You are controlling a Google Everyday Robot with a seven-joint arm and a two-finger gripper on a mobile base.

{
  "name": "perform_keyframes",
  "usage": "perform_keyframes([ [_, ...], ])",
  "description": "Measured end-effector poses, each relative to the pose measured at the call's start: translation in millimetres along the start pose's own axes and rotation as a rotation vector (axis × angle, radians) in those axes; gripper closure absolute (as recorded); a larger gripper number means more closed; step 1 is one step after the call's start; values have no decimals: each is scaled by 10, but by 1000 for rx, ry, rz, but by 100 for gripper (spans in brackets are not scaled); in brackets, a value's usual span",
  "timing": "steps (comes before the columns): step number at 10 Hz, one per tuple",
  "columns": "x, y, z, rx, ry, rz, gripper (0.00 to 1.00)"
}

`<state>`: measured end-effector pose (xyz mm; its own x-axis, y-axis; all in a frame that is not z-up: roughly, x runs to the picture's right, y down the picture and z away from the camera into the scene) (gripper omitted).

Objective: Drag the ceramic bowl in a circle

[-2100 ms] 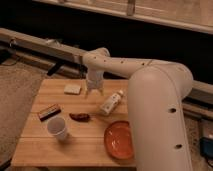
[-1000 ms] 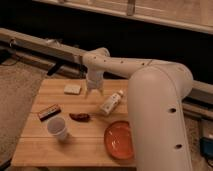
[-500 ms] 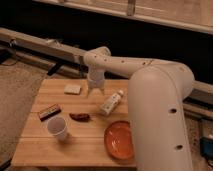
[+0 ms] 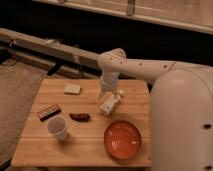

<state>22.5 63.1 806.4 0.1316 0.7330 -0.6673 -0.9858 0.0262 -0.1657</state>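
The gripper (image 4: 107,93) has edged slightly toward 3 o'clock and now hangs over the small white bottle (image 4: 110,104) near the far edge of the wooden table (image 4: 80,145); it is partly open. The wide, glossy orange-red ceramic bowl (image 4: 122,139) sits unmoved at 5 o'clock from it, well apart, so dragging hasn't begun.

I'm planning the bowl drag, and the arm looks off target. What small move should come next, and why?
Probably carry the gripper toward the table's near right, over the ceramic bowl. The gripper hangs by the white container further back, apart from the bowl, which lies untouched near the front edge.
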Motion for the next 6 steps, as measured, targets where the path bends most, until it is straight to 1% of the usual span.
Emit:
perform_keyframes([
  [2,247,-151,61,-15,11,53,35],
  [5,561,-245,192,-44,25,125,35],
  [6,666,-310,231,-45,35,144,35],
])
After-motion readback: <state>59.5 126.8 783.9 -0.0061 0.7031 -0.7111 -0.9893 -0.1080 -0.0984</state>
